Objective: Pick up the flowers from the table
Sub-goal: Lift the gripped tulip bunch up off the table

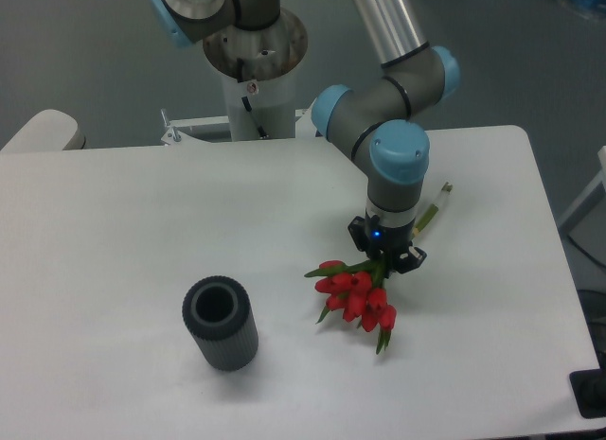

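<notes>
Reds, greens and greys that we see on white

We see a bunch of red tulip buds on green stems and leaves (pixel 358 294), a smooth white rectangular table (pixel 142 222), a dark grey ribbed cylinder with a lighter grey rim (pixel 221 324), and a silver-grey robot arm with light blue joint caps (pixel 398 147) ending in a black two-finger gripper with a small blue light (pixel 386 258).

One fixed camera, no second view to compare. Position: raised, on the side of the worktop (pixel 133 232) opposite the arm's pedestal (pixel 254 76), looking down and across at a steep angle. Range: middling; nearly the whole white worktop fits, its near edge cut off by the lower frame. Grey floor (pixel 85 52) fills the far background; the arm's upper links leave the top edge.
</notes>
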